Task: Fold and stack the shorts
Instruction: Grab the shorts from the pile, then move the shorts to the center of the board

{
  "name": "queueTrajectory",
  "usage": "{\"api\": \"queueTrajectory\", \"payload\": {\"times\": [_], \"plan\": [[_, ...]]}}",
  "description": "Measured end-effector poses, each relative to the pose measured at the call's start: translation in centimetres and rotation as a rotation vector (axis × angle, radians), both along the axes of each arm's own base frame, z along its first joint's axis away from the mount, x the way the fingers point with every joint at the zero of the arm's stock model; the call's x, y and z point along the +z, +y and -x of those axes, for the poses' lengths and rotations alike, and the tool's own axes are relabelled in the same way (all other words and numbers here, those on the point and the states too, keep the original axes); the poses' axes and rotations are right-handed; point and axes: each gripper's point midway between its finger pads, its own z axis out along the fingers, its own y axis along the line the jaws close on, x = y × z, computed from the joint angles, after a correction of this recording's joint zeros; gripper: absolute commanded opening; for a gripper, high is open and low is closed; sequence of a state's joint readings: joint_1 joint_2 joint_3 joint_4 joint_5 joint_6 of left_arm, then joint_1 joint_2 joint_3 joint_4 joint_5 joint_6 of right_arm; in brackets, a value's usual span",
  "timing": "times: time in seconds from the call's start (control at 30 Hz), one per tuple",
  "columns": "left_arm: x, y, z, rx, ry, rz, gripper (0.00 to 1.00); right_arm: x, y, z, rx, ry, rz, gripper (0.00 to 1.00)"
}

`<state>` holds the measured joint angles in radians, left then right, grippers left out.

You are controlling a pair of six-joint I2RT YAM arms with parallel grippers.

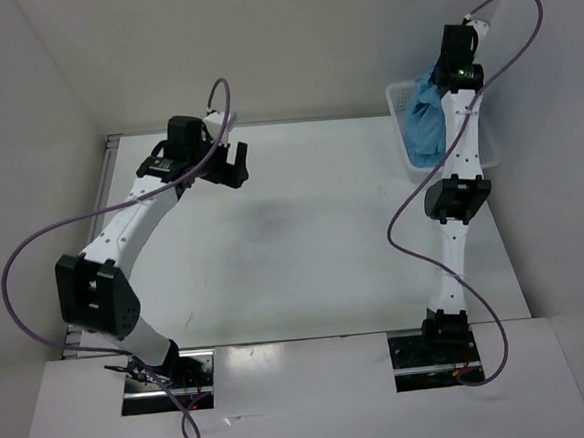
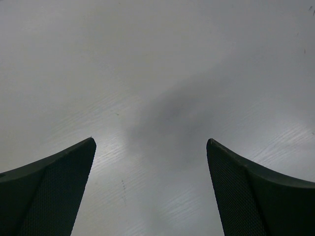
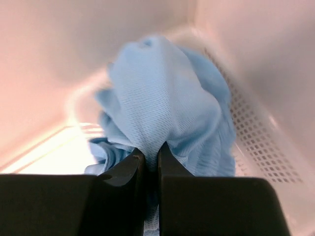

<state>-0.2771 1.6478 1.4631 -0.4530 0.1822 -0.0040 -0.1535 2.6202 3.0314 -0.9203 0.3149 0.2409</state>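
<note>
I see the desk [image 1: 313, 238] with the mesh basket [image 1: 396, 99] at its far right corner; the blue shorts [image 1: 425, 119] are being lifted out of it — my right end effector [image 3: 151, 157] pinches a fold, the left end effector [image 2: 151, 147] hangs spread wide.

You've got your left gripper [image 2: 151, 141] hanging with its dark, mesh-textured fingers [image 2: 54, 196] spread wide, pale grey grained tabletop [image 2: 147, 44] showing between them, a soft shadow [image 2: 172, 115] just beyond.
</note>
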Motion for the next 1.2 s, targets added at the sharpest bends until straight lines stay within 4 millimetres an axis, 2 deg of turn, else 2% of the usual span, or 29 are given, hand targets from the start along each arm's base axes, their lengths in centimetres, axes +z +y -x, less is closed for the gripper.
{"api": "queueTrajectory", "payload": {"times": [0.07,0.13,0.2,0.23,0.3,0.33,0.37,0.4,0.47,0.5,0.57,0.6,0.67,0.77,0.87,0.9,0.97,1.0,1.03,1.1,1.2], "plan": [[3.1,0.6,0.7,0.015,-0.087,0.012,1.0,4.9,2.2,1.0,0.021,-0.064,0.038,0.0],[6.6,1.3,2.0,0.034,-0.193,0.03,1.0,11.2,6.2,2.7,0.074,-0.157,0.093,0.0],[9.0,2.1,3.8,0.049,-0.266,0.043,1.0,18.1,12.0,5.0,0.162,-0.284,0.136,0.0],[10.0,2.6,4.7,0.06,-0.304,0.048,1.0,21.9,16.0,6.8,0.231,-0.364,0.146,0.0],[11.0,3.6,6.6,0.079,-0.35,0.054,1.0,28.4,23.7,11.2,0.377,-0.525,0.13,0.0],[11.3,4.1,7.5,0.087,-0.365,0.056,1.0,31.3,27.8,14.0,0.468,-0.604,0.107,0.0],[11.5,4.9,8.3,0.102,-0.38,0.057,1.0,33.5,30.8,16.6,0.542,-0.667,0.083,0.02],[11.8,5.6,8.8,0.12,-0.394,0.057,1.0,35.3,32.9,18.8,0.596,-0.718,0.061,0.05],[12.2,7.2,9.6,0.164,-0.421,0.052,1.0,37.2,35.0,21.7,0.655,-0.772,0.027,0.09],[12.4,8.0,10.0,0.185,-0.43,0.049,1.0,37.5,35.2,22.1,0.66,-0.779,0.017,0.09],[13.1,8.9,10.9,0.211,-0.454,0.048,1.0,36.7,35.5,21.6,0.65,-0.753,0.006,0.09],[13.7,9.5,11.3,0.228,-0.47,0.047,1.0,35.4,35.8,20.8,0.641,-0.717,0.007,0.09],[14.7,10.2,12.3,0.248,-0.503,0.049,1.0,31.2,37.4,18.3,0.631,-0.6,0.024,0.09],[14.8,10.8,13.2,0.268,-0.522,0.047,1.0,22.0,41.2,15.3,0.664,-0.367,0.082,0.05],[13.4,10.9,13.8,0.269,-0.498,0.041,1.0,11.0,44.8,14.5,0.736,-0.099,0.163,0.07],[12.8,10.9,13.8,0.266,-0.483,0.039,1.0,8.3,45.5,14.8,0.756,-0.028,0.187,0.25],[11.8,10.9,13.8,0.262,-0.457,0.035,1.0,3.4,46.7,16.2,0.802,0.103,0.216,0.74],[11.1,10.9,13.8,0.259,-0.44,0.033,1.0,1.8,47.1,16.9,0.824,0.15,0.226,0.89],[10.2,10.8,13.7,0.254,-0.415,0.029,1.0,0.8,47.7,17.6,0.848,0.176,0.23,0.99],[9.1,10.5,13.7,0.239,-0.374,0.028,1.0,0.0,48.7,19.2,0.904,0.204,0.224,0.99],[7.9,9.7,13.5,0.198,-0.331,0.042,1.0,-0.6,48.6,22.9,0.981,0.26,0.209,0.99]]}}
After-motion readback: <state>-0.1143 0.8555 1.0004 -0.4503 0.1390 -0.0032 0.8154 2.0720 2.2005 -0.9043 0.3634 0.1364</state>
